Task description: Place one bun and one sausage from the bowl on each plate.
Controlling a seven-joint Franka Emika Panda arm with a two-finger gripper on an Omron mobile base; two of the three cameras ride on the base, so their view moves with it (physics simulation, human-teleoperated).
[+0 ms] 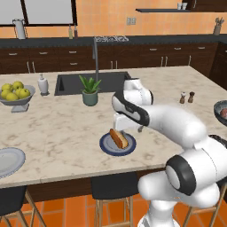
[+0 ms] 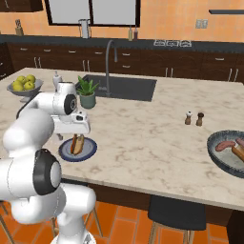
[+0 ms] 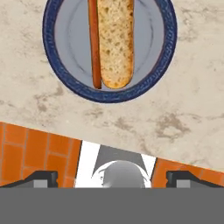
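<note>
**Gripper open above a filled plate**

Far left of the gripper point(image 3: 112, 177), a second plate point(image 1: 9, 160) lies bare at the edge of the marble surface point(image 1: 66, 128). Directly under the gripper, a blue-rimmed plate point(image 3: 59, 65) carries a sausage point(image 3: 94, 43) touching a bun point(image 3: 115, 41), side by side. The gripper hangs above it with fingertips point(image 3: 41, 178) spread wide, holding nothing. Far to its right, the bowl point(image 2: 220, 159) holds more sausages point(image 2: 225, 145) near the surface's edge.
</note>
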